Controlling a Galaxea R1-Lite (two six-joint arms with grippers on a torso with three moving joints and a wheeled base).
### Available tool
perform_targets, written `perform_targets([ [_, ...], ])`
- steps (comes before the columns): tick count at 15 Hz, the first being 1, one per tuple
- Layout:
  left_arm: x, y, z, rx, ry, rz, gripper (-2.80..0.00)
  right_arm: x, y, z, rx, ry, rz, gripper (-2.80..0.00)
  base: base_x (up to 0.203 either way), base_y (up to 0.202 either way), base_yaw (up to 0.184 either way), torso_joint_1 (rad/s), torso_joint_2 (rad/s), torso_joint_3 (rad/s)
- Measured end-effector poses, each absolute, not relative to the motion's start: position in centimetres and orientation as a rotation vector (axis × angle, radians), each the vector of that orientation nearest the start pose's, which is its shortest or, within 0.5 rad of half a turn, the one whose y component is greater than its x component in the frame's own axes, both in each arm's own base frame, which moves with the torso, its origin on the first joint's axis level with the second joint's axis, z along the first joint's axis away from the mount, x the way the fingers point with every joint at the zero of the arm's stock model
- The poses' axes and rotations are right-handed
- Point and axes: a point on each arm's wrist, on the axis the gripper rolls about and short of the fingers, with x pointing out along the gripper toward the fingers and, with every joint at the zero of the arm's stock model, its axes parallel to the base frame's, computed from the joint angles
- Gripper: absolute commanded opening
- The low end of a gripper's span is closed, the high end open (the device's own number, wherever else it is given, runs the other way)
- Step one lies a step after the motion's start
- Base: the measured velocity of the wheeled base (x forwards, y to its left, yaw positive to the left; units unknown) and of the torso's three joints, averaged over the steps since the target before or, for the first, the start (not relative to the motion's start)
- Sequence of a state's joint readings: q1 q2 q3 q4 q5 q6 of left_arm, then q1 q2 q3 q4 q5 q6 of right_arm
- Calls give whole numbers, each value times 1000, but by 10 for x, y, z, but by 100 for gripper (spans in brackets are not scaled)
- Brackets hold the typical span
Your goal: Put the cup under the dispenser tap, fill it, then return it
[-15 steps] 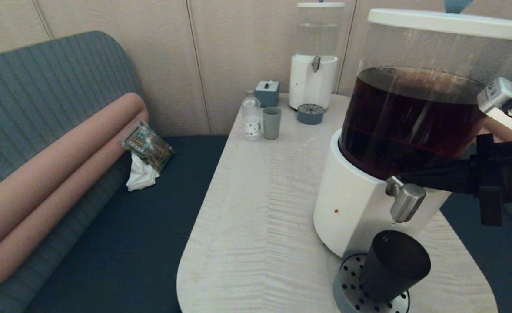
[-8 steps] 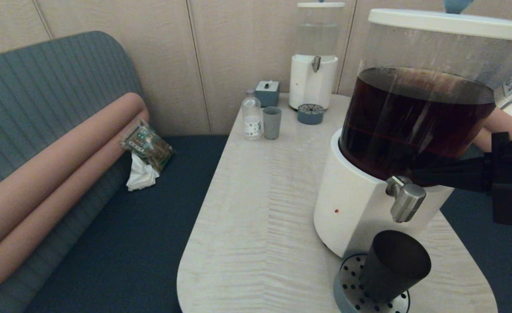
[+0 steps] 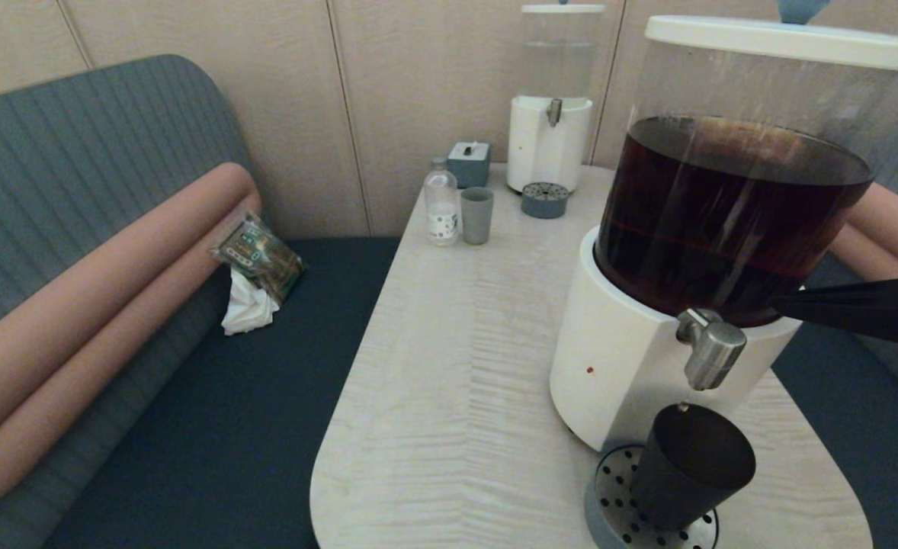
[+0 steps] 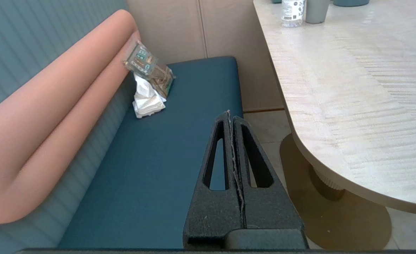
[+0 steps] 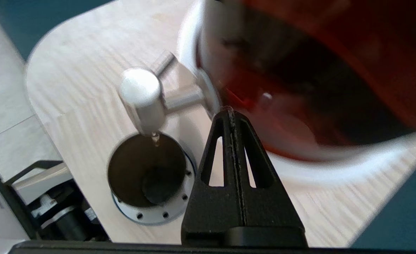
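The black cup [image 3: 691, 465] stands upright on the perforated drip tray [image 3: 609, 499], directly under the steel dispenser tap [image 3: 712, 352] of the big dispenser [image 3: 731, 213] holding dark brown liquid. From the right wrist, the cup [image 5: 148, 169] sits below the tap [image 5: 142, 95], and a drop hangs at the spout. My right gripper [image 3: 780, 305] is shut and empty, level with the tank's lower edge and off to the right of the tap, touching nothing; its tip [image 5: 230, 112] points at the tank. My left gripper [image 4: 229, 114] hangs shut over the blue bench beside the table.
At the table's [image 3: 457, 366] far end stand a smaller dispenser [image 3: 550, 137] with clear liquid, a grey-blue cup [image 3: 476, 215], a small bottle [image 3: 441, 206] and a grey box [image 3: 469, 162]. A packet and tissue [image 3: 254, 263] lie on the bench at left.
My right gripper has pulled back to the right, away from the tap, and its wrist has left the head view. The cup has stayed put under the tap.
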State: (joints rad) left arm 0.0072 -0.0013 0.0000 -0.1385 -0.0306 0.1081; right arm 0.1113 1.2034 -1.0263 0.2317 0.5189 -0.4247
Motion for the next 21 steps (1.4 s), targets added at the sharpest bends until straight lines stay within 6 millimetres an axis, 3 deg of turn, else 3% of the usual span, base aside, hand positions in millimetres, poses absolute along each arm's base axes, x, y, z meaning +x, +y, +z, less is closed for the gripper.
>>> perform_targets([
  [4, -24, -1, 90, 111, -141, -15, -280, 146, 10, 284, -314, 248, 572, -280, 0, 0, 0, 0, 0, 0],
  [8, -24, -1, 90, 111, -141, -16, -280, 113, -5, 288, -273, 206, 410, -280, 0, 0, 0, 0, 0, 0],
  [11, -24, -1, 90, 111, -141, -16, -280, 88, -11, 279, -214, 205, 273, -280, 0, 0, 0, 0, 0, 0],
  [15, -24, -1, 90, 111, -142, -15, -280, 55, -10, 271, -195, 136, 125, -280, 0, 0, 0, 0, 0, 0],
  [21, -24, -1, 90, 111, -141, -16, -280, -1, 10, 268, -197, -59, 39, -280, 0, 0, 0, 0, 0, 0],
])
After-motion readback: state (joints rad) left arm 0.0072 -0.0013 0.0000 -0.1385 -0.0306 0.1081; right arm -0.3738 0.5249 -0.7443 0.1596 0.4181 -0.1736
